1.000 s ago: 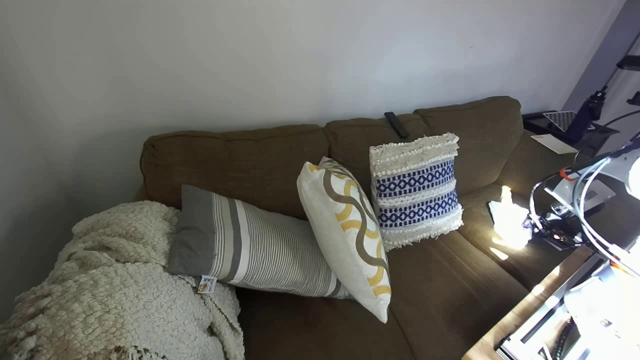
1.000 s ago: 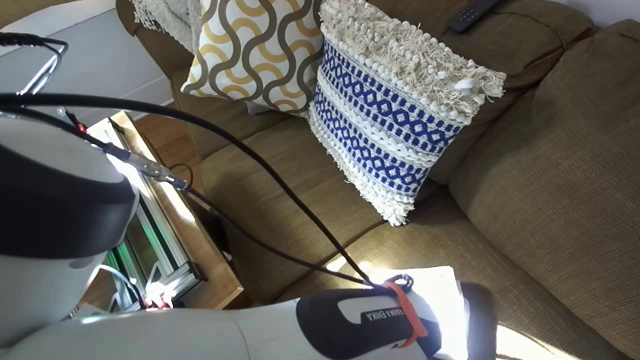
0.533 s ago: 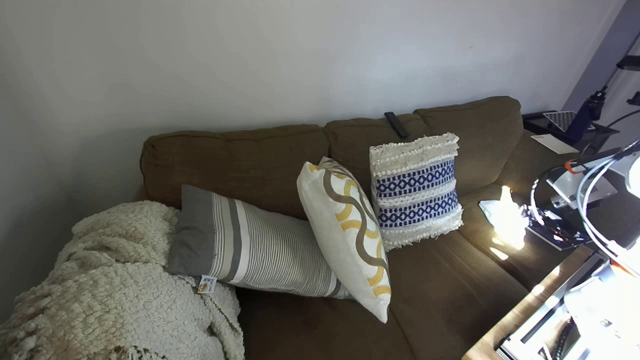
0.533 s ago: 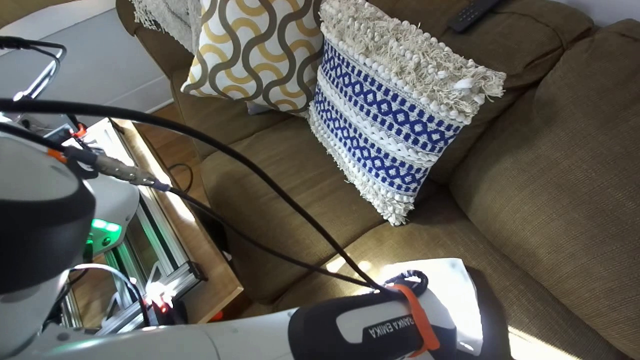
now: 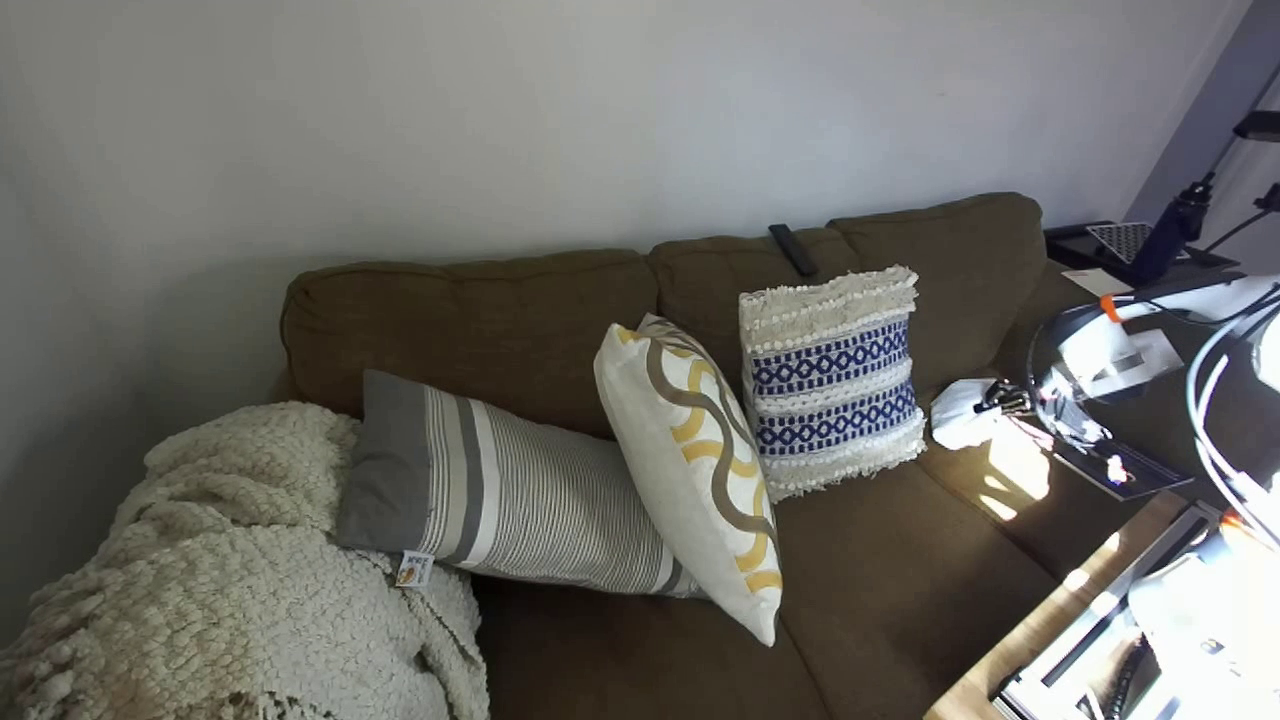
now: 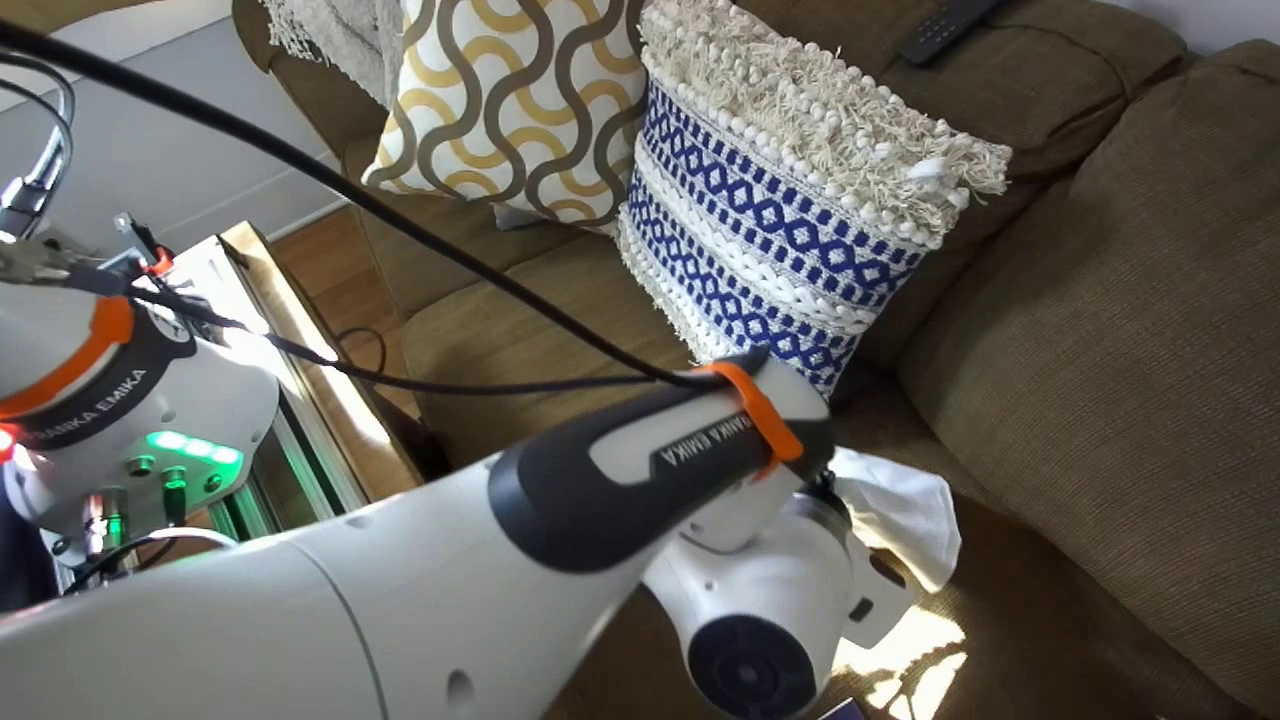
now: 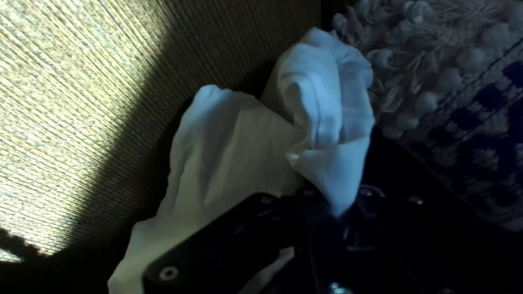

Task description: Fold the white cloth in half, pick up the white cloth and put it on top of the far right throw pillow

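Note:
The white cloth [image 5: 958,418] is bunched at the right edge of the far right throw pillow [image 5: 835,385], the white one with navy bands and fringe. My gripper [image 5: 1008,398] is shut on the cloth. In the wrist view the black fingers [image 7: 331,200] pinch a gathered corner of the cloth [image 7: 253,151], and the rest spreads beyond and to the left. The fringed pillow [image 7: 441,77] shows at upper right there. I cannot tell whether cloth and pillow touch. In an exterior view the arm hides the gripper and part of the cloth [image 6: 905,510], just below the pillow [image 6: 780,220].
The white pillow with mustard curves [image 5: 690,480] leans left of the fringed pillow. The striped pillow [image 5: 540,490] and cream knit blanket [image 5: 250,560] lie farther left. A black remote [image 5: 793,250] rests on the sofa back. A wooden table edge [image 5: 1050,610] is in front.
The arm and gripper have moved toward the fringed pillow, carrying the white cloth out of the sunlit patch. The cloth is now beside the pillow's edge. The pillows have not moved.

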### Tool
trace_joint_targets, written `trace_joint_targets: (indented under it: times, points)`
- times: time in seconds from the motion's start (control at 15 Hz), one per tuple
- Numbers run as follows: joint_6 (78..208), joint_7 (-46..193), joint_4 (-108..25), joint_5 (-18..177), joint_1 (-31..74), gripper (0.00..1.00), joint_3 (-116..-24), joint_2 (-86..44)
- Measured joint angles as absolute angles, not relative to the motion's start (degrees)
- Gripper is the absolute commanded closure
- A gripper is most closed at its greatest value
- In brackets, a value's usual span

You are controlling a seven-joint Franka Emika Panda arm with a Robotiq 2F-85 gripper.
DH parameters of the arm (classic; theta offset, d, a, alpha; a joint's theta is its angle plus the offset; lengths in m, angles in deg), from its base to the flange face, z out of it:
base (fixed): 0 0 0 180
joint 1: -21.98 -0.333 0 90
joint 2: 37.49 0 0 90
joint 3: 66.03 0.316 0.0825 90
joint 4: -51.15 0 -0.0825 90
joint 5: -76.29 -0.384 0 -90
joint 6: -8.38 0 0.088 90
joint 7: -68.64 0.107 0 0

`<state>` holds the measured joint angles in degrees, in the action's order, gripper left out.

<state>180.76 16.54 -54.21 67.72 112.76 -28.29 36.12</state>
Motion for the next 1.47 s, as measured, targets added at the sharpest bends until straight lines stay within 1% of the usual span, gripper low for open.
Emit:
trace_joint_targets:
  times: [0.13, 0.2, 0.27, 0.33, 0.6, 0.73, 0.93, 1.13, 1.47]
  points:
    - [186.2, 15.4, -61.0, 72.3, 114.2, 0.97, -25.2, 34.9]
    - [188.6, 15.4, -64.5, 74.8, 114.9, 0.88, -24.1, 34.0]
    - [189.5, 16.7, -66.3, 76.2, 115.0, 0.88, -23.9, 33.4]
    - [189.5, 17.7, -66.3, 77.0, 114.8, 0.97, -23.9, 33.4]
    - [190.2, 19.3, -65.9, 81.1, 114.7, 0.97, -24.2, 33.7]
    - [194.9, 19.3, -67.2, 86.1, 113.8, 0.97, -23.1, 34.3]
    - [203.9, 21.5, -70.0, 92.8, 109.7, 0.97, -20.6, 32.7]
    - [212.6, 25.9, -72.7, 98.8, 104.8, 0.97, -18.9, 27.9]
    - [226.9, 35.7, -75.3, 107.8, 96.5, 0.97, -19.2, 15.7]
